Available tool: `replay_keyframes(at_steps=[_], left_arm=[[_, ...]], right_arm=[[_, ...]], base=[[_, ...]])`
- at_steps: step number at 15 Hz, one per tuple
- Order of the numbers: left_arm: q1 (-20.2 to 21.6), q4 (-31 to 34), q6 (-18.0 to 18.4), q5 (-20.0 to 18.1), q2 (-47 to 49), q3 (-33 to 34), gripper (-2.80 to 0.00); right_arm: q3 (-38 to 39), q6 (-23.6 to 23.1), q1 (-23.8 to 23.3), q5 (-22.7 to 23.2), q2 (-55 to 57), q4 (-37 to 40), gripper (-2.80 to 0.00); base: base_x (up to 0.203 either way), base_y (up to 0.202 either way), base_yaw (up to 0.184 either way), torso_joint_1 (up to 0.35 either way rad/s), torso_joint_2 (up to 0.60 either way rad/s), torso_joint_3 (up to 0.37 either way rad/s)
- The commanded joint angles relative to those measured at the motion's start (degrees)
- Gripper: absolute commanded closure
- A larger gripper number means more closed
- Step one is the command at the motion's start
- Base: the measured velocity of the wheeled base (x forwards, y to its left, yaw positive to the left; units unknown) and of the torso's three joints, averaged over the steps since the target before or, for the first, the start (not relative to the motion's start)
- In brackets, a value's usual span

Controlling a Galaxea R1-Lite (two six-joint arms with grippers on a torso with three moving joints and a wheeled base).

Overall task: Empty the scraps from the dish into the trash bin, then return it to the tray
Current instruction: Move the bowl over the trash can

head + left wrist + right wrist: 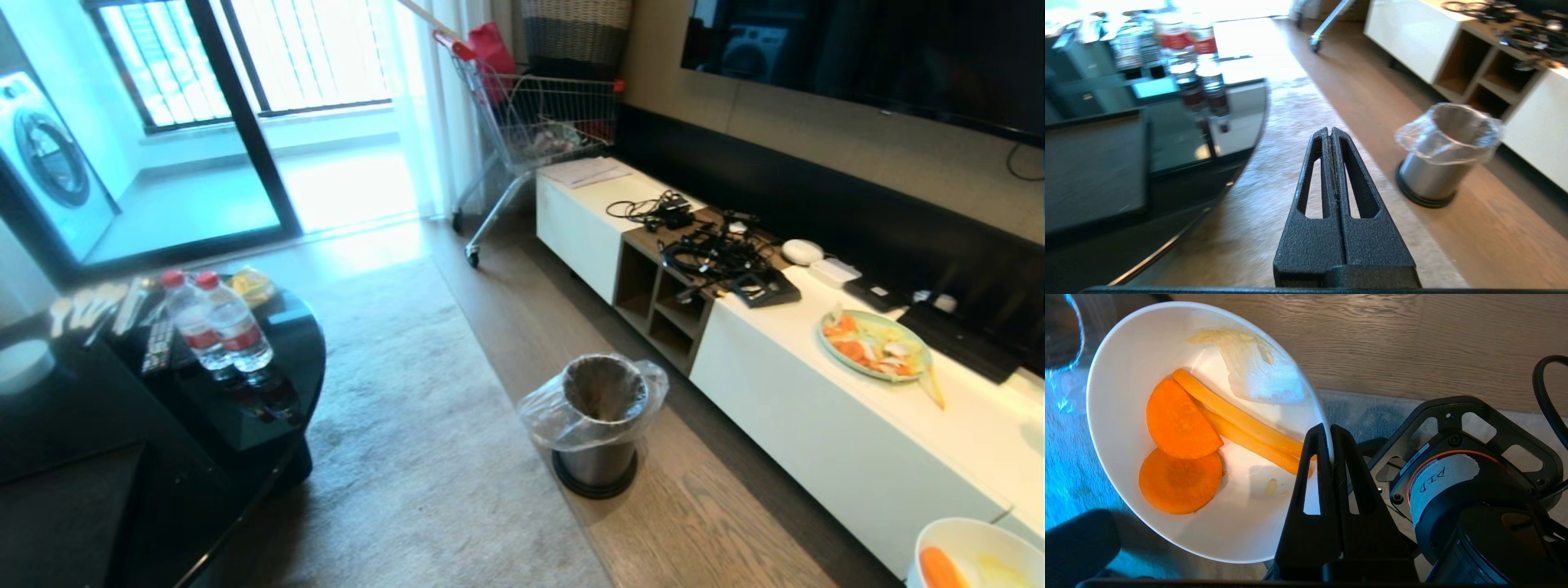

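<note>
Beside the bin [600, 408], right hand [1329, 435] pinching the dish [1126, 367] rim (scraps [1184, 445] aboard); next: carry over, tip.

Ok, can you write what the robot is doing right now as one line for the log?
right gripper: shut on dish rim | scraps: in dish | trash bin: on floor, apart | left gripper: shut, empty

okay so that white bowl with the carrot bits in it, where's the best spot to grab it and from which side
By the rim, as the right gripper does now: one finger inside, one outside, pinching the thin wall of the dish from above its open side. The glossy, deep body looks too wide and slippery to span, though the carrot strips reach that edge.
</note>
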Motion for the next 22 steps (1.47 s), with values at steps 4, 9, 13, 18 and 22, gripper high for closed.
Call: replay_keyframes(at_steps=[4, 9, 13, 18, 22], left_arm=[[0.0, 0.0, -0.1, 0.0, 0.0, 0.0, 0.0], [0.0, 0.0, -0.1, 0.0, 0.0, 0.0, 0.0], [0.0, 0.0, -0.1, 0.0, 0.0, 0.0, 0.0], [0.0, 0.0, -0.1, 0.0, 0.0, 0.0, 0.0], [0.0, 0.0, -0.1, 0.0, 0.0, 0.0, 0.0]], right_arm=[[-0.4, 0.4, 0.1, -0.3, 0.0, 0.7, 0.0], [-0.7, 0.1, 0.1, -1.1, 0.0, 1.3, 0.0], [-1.0, -1.4, 0.1, -1.1, 0.0, 1.4, 0.0], [-1.2, -2.1, 0.1, -1.0, -0.5, 1.7, 0.0], [-1.8, -2.2, 0.1, -1.0, -0.6, 1.7, 0.0]], base=[[0.0, 0.008, -0.161, 0.004, 0.0, 0.002], [0.001, 0.002, -0.044, 0.002, 0.0, 0.002], [0.0, 0.0, 0.0, 0.0, 0.0, 0.0], [0.0, 0.0, 0.0, 0.0, 0.0, 0.0], [0.0, 0.0, 0.0, 0.0, 0.0, 0.0]])
